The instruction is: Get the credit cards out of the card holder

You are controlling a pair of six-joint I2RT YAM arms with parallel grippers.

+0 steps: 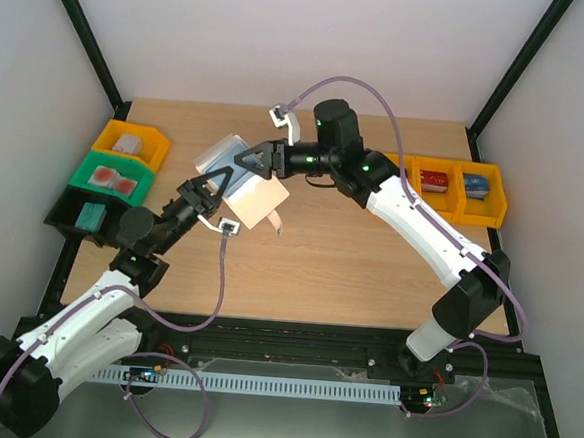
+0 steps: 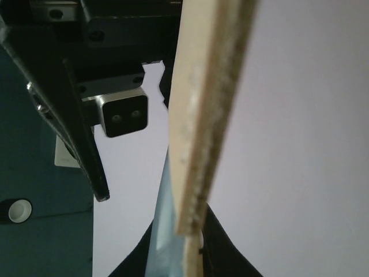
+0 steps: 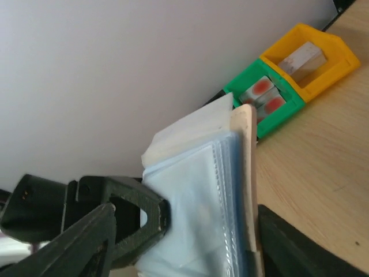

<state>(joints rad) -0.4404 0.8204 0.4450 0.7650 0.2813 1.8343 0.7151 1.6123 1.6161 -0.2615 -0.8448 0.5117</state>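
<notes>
On the card holder (image 1: 258,205), left gripper (image 1: 219,186): clamped tight on the holder's left edge, fingers pinching it from both sides, so yeah, it's properly got the thing.
Card holder: up in the air over the table (image 1: 369,270), not touching the wood, opened out like a book. The beige flap faces the overhead cam and a paler flap sticks out toward the back-left. From the left wrist cam you only get the beige cover edge-on.
Clear sleeves (image 3: 196,202): fanned out from the holder's inside, cloudy bluish plastic, right up against the beige cover.
Right gripper (image 1: 248,161): at the holder's far side, jaws spread wide with the sleeves and cover sitting between them. Doesn't look like either finger is squeezing anything.
Snap tab (image 1: 277,224): dangling off the holder's near-right corner.
Green bin (image 1: 78,176): left of the holder and near it, two red-spotted bits inside.
Yellow bin (image 1: 156,151): also left of the holder, a bit further back, with a grey block in it.
Black bin (image 1: 64,213): left of the holder, nearer the arm bases, something teal inside.
Yellow bins on the right (image 1: 455,212): a pair side by side, well apart from the holder, off to its right.
</notes>
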